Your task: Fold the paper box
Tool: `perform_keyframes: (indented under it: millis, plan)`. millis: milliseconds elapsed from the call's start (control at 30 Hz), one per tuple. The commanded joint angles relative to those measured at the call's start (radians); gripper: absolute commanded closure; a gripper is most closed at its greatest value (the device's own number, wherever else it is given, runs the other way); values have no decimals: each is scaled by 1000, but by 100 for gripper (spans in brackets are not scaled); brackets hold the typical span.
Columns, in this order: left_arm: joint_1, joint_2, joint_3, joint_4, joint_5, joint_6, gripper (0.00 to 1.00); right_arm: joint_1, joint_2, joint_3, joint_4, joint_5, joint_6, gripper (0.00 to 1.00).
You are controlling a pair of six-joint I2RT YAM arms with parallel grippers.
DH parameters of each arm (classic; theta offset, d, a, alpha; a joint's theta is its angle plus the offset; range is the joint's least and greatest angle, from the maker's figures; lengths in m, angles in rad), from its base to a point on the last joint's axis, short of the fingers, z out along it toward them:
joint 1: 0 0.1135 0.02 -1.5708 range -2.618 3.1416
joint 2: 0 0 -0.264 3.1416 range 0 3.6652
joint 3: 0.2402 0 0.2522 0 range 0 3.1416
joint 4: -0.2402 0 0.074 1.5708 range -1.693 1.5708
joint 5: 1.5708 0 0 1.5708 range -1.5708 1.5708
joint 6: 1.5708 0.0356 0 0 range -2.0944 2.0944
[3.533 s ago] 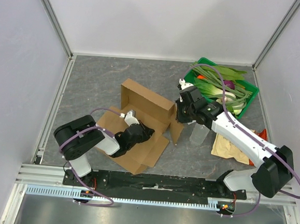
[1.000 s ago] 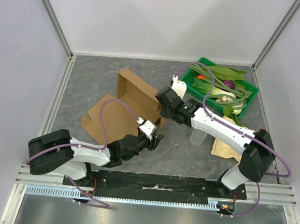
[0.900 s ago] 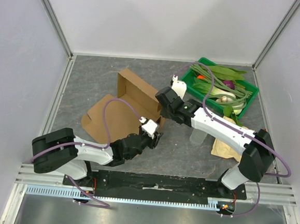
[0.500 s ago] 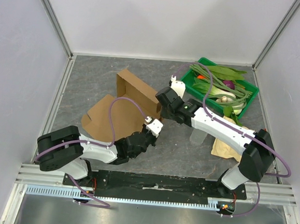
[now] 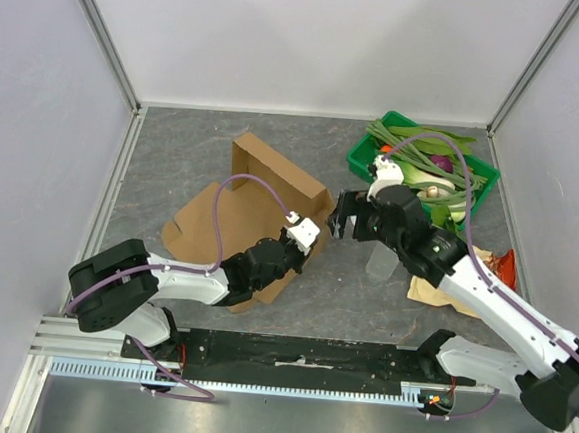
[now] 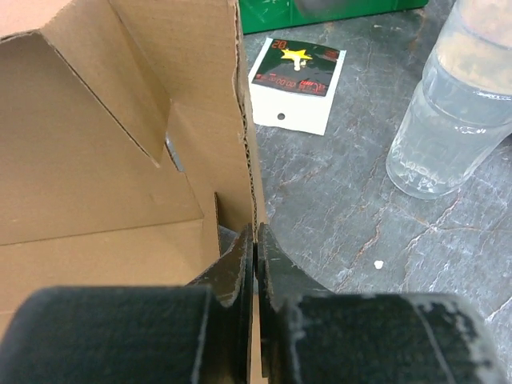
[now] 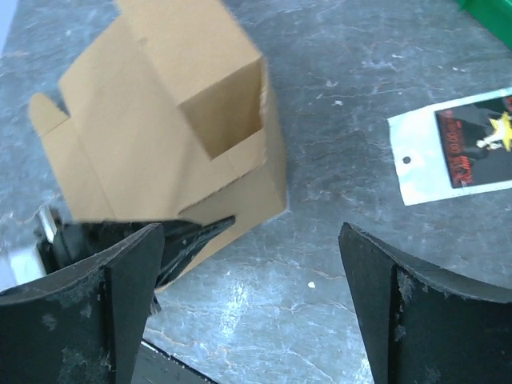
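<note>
The paper box (image 5: 255,209) sits a bit left of the middle of the top view, on the grey table (image 5: 194,149). One part lies flat toward the lower left. Brown walls stand up along its upper right side.

The left gripper (image 6: 254,240) is pinched tight on the edge of one standing wall, near the box's lower right corner. In the left wrist view the thin cardboard edge runs down between the two black fingers (image 6: 236,262), and they hide where it ends. The bottom of that picture is filled by the blurry black gripper body, so the box floor there cannot be seen.

The right gripper (image 5: 343,219) is wide open with nothing in it. It hangs just right of the box, not touching it. In the right wrist view its two fingers are cut off at the bottom corners. The box shows in the upper left there, a little blurry.

A clear bottle (image 6: 448,120) stands at the right edge of the left wrist view, cut off at the top. A small white and black packet (image 6: 298,74) lies flat on the table near the box wall. Its print is too small to read.

A green tray (image 5: 359,152) of vegetables sits at the upper right of the top view, partly covered by the right arm. A tan bag (image 5: 439,287) peeks out from under that arm, mostly hidden.
</note>
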Motion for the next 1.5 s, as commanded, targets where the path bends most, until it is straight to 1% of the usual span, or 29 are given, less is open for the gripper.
perform_keyframes:
  millis: [0,67,133,167,233,267,300,367,400,433,500,533,600,667,733,767,800,833,933,967,1000,1100,1200,1267,1333,1367,1433,1467]
  plan:
    - [23,-37,57,-33,82,-2,95,60,-56,-126,92,-87,-45,2]
    - [33,-45,55,-32,85,-14,96,99,-89,-180,110,-81,-16,4]
    - [55,-48,47,-27,85,-25,96,146,-128,-226,158,-44,80,6]
    - [61,-45,46,-20,84,-57,96,161,-139,-282,187,-34,111,10]
    - [78,-37,40,-7,84,-80,96,203,-130,-338,268,-9,192,15]
    - [84,-23,40,3,81,-86,96,230,-112,-346,286,2,212,26]
    - [88,-20,35,28,82,-94,96,241,-87,-347,305,25,232,27]
    - [107,-6,27,54,99,-110,97,252,-15,-369,357,13,290,26]
    - [113,-2,29,56,108,-114,97,252,5,-384,421,28,316,26]
    - [121,0,32,54,111,-117,98,252,35,-430,458,35,390,26]
    - [127,3,29,60,117,-118,98,258,75,-462,596,48,424,27]
    - [131,1,26,65,125,-124,98,264,94,-473,621,87,441,27]
    - [139,4,20,68,128,-130,98,267,158,-472,681,103,490,27]
    - [142,5,15,69,130,-138,98,269,207,-449,675,115,540,29]
    - [153,1,11,74,140,-146,98,271,259,-458,714,121,561,30]
    - [157,0,9,74,143,-149,98,271,272,-470,781,123,583,31]
    - [165,-3,7,74,143,-156,98,271,295,-490,800,126,603,32]
    - [168,-8,4,77,150,-158,98,271,307,-496,811,135,619,38]
    - [174,-15,3,79,160,-161,98,274,359,-537,930,128,654,41]
    - [176,-14,1,79,162,-161,98,274,387,-544,990,122,671,46]
    - [177,-15,1,79,163,-161,98,278,401,-542,1010,118,671,50]
    - [177,-18,-3,79,163,-163,98,300,460,-522,1018,137,671,51]
    - [177,-22,-6,79,171,-166,98,303,508,-539,1099,135,683,51]
    - [177,-20,-11,80,170,-166,98,304,532,-537,1113,149,700,51]
    - [177,-19,-17,85,165,-167,98,303,542,-544,1149,160,705,58]
    - [177,-19,-20,88,165,-163,98,303,540,-541,1141,170,705,65]
    - [179,-20,-29,92,165,-160,98,303,545,-530,1072,206,718,74]
    - [178,-20,-32,99,160,-157,98,301,543,-522,1058,213,717,86]
